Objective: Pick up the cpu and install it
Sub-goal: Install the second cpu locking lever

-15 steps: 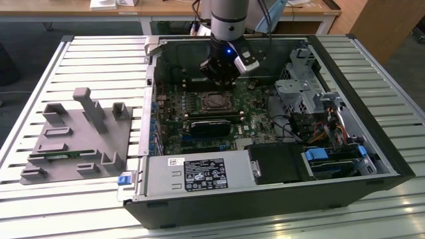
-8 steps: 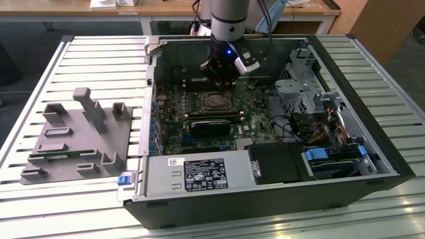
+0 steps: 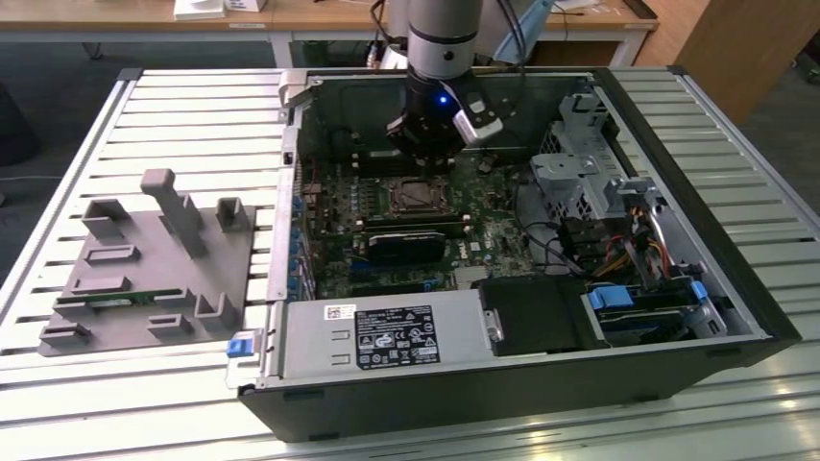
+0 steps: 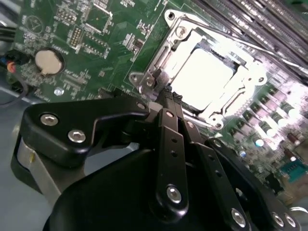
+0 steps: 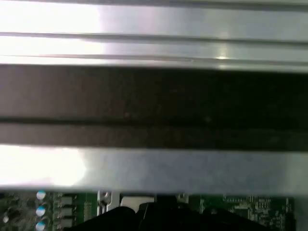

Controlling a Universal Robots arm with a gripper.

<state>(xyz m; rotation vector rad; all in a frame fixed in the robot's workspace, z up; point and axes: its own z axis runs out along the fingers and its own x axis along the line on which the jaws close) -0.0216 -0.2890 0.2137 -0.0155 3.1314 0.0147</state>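
Observation:
In the second wrist view the cpu (image 4: 202, 77), a bright silver square, lies flat inside the metal-framed socket (image 4: 159, 57) on the green motherboard. My gripper (image 4: 171, 96) hangs just beside the socket's edge. Its black fingers are pressed together and hold nothing. In the exterior view the gripper (image 3: 423, 165) hovers inside the open computer case, a little behind the socket (image 3: 414, 196).
A grey tray (image 3: 141, 279) with upright posts, holding a green memory stick (image 3: 122, 301), sits on the slatted table at the exterior view's left. Inside the case are a drive cage (image 3: 583, 178), cables (image 3: 615, 259) and a power supply (image 3: 384, 336). The first wrist view faces the case wall (image 5: 154, 163).

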